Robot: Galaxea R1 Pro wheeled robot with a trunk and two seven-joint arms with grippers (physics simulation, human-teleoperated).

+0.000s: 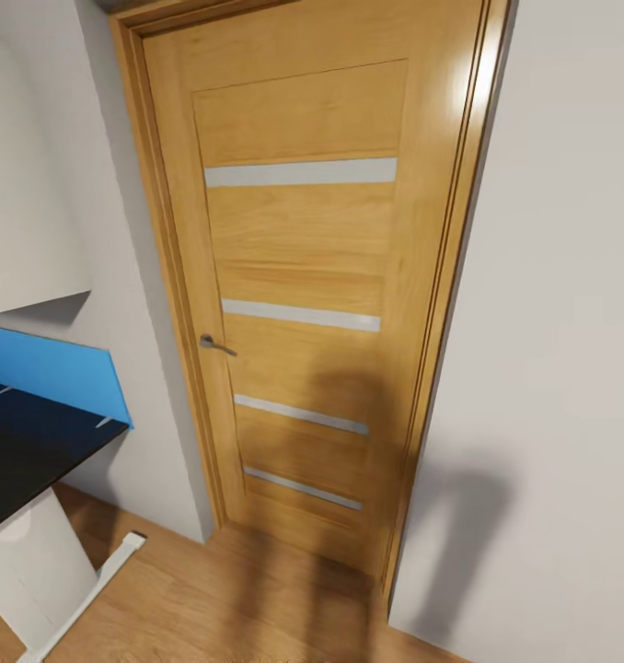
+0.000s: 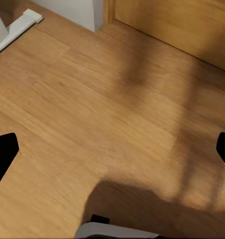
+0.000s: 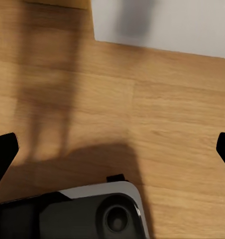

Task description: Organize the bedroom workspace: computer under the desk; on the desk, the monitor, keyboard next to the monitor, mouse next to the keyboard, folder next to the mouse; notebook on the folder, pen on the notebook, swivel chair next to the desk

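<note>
My left gripper (image 2: 112, 154) hangs open over bare wooden floor (image 2: 92, 99), its black fingertips (image 2: 3, 154) far apart at the picture's two sides with nothing between them. My right gripper (image 3: 112, 152) is open in the same way over the floor (image 3: 167, 124), close to the foot of a white wall (image 3: 162, 25). At the left edge of the head view stands a black table top (image 1: 27, 442) on a white leg (image 1: 36, 562), with a bright blue upright panel (image 1: 54, 368) along its back edge. I cannot tell whether this is the desk.
A closed oak door (image 1: 303, 276) with grey glass strips and a metal lever handle (image 1: 216, 344) fills the wall straight ahead. White walls (image 1: 560, 322) flank it. A white cabinet (image 1: 27, 184) hangs above the black top. The white leg's foot (image 2: 18, 27) lies on the floor.
</note>
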